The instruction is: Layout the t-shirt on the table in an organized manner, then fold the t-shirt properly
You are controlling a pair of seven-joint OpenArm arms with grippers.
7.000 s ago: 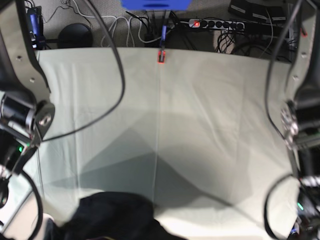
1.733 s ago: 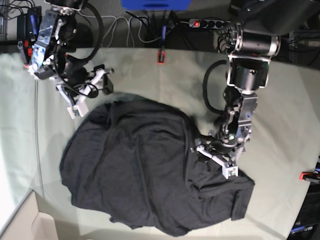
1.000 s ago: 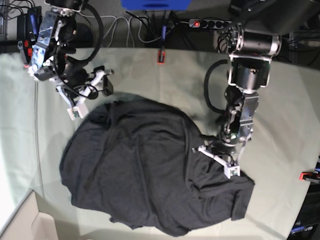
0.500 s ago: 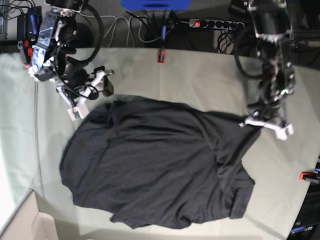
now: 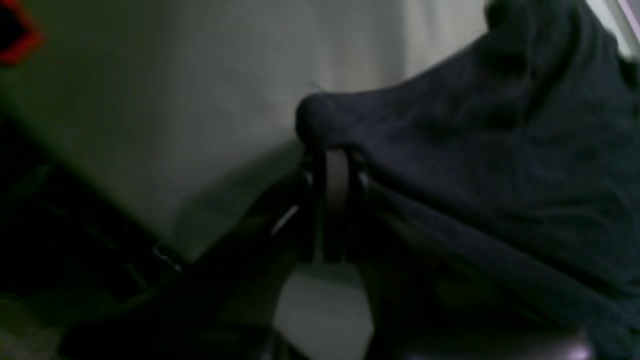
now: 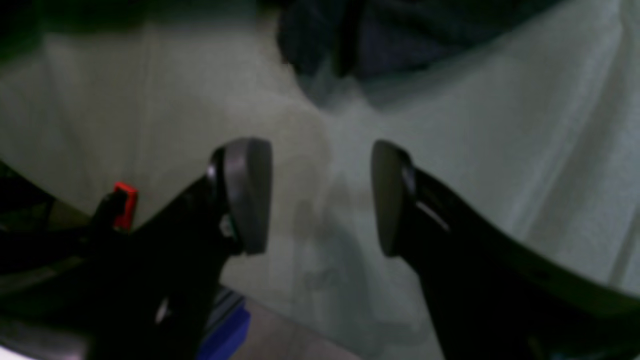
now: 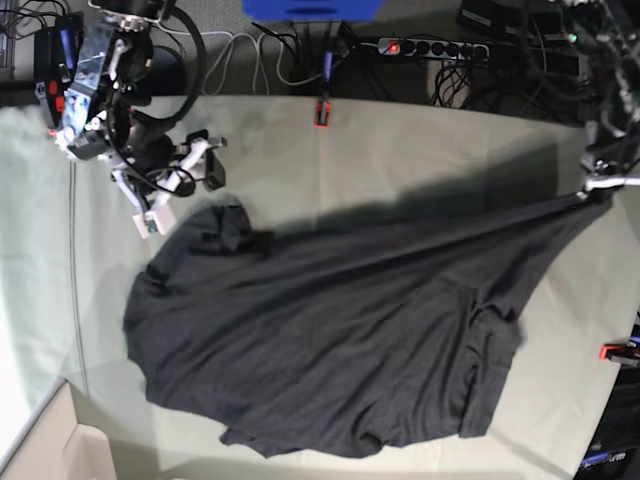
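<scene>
The black t-shirt (image 7: 330, 330) lies spread over the middle of the table (image 7: 400, 140), its right side pulled taut into a point at the far right. My left gripper (image 7: 598, 188) is shut on that corner of fabric and holds it above the table near the right edge. In the left wrist view the pads (image 5: 336, 190) pinch a fold of the t-shirt (image 5: 500, 165). My right gripper (image 7: 172, 198) hangs open at the upper left, just beyond the t-shirt's edge. The right wrist view shows its fingers (image 6: 247, 195) wide apart over bare cloth, with the t-shirt (image 6: 380, 35) ahead.
A red clamp (image 7: 322, 112) sits at the table's far edge and another red clamp (image 7: 615, 352) at the right edge. Cables and a power strip (image 7: 430, 47) lie behind the table. A pale box corner (image 7: 40, 445) shows at the bottom left.
My left gripper has swept far to the right with the t-shirt's corner, stretching the fabric out wide across the table. The right arm has moved down and across.
</scene>
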